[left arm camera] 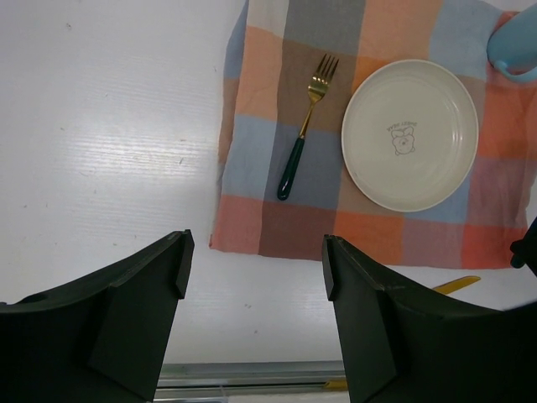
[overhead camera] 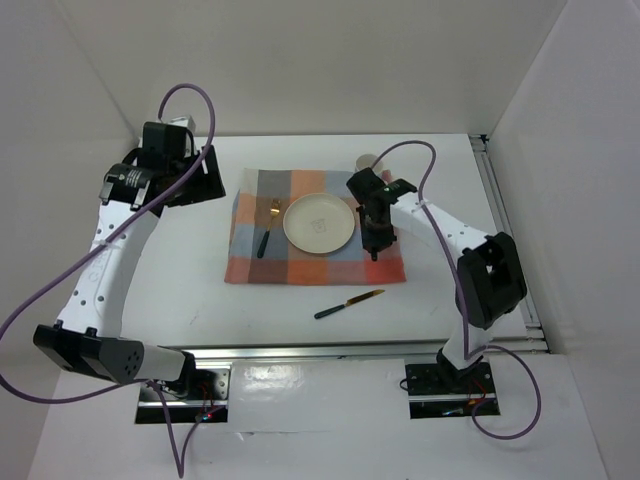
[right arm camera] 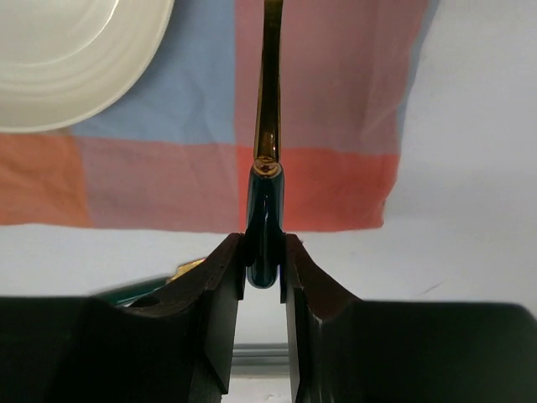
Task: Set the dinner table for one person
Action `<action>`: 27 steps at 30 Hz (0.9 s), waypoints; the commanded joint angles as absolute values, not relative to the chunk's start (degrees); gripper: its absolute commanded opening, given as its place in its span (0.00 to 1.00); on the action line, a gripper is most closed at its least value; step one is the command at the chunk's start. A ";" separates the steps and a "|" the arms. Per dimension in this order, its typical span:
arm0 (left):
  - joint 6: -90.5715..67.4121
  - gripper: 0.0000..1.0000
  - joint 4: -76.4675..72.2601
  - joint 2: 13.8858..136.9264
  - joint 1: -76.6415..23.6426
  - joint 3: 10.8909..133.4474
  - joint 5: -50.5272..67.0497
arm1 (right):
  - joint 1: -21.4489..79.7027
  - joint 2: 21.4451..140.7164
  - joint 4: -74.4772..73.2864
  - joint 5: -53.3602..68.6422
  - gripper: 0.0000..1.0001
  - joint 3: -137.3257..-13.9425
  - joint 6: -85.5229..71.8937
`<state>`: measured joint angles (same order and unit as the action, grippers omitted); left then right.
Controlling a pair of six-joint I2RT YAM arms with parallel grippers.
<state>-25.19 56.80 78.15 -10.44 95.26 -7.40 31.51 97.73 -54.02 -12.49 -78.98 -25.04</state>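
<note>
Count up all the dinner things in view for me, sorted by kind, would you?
Gold fork with dark green handle: 1
Gold knife with dark green handle: 1
Gold-stemmed, green-handled utensil pinched in the right gripper, head unseen: 1
Round cream plate: 1
Light blue cup: 1
Orange-blue-brown checked cloth: 1
Total: 6

A cloth (overhead camera: 250, 262) lies mid-tabletop (overhead camera: 180, 290), nearer the far edge. On it sits a plate (overhead camera: 319, 223), with a fork (overhead camera: 268, 232) to its left and a cup (overhead camera: 366, 161) at the cloth's far right corner. A knife (overhead camera: 349, 304) lies between the cloth and the near edge. The right pincer (right arm camera: 263, 252) clamps a utensil (right arm camera: 268, 101) over the cloth's right part.
</note>
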 commanded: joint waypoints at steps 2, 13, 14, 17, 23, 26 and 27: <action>-23.55 0.80 55.02 78.49 -10.55 96.06 -8.26 | 29.09 99.49 -47.64 -10.55 0.04 -78.84 -18.02; -23.55 0.80 55.02 78.49 -10.55 94.39 -9.32 | 27.77 108.36 -43.25 -9.76 0.04 -80.95 -16.08; -23.55 0.80 55.02 78.49 -10.55 94.39 -9.32 | 27.77 109.07 -42.72 -9.76 0.06 -80.95 -16.08; -23.55 0.80 55.02 79.01 -10.55 94.39 -9.32 | 27.77 110.21 -42.02 -9.76 0.07 -80.95 -16.69; -23.55 0.80 55.02 79.01 -10.55 94.39 -9.32 | 26.72 110.74 -41.48 -12.04 0.33 -82.79 -17.92; -23.55 0.80 55.02 79.01 -10.55 94.39 -9.32 | 26.72 110.74 -41.48 -12.57 0.56 -83.40 -18.54; -23.55 0.80 55.02 79.01 -10.55 94.39 -9.32 | 26.72 109.96 -41.48 -13.18 0.60 -83.41 -19.24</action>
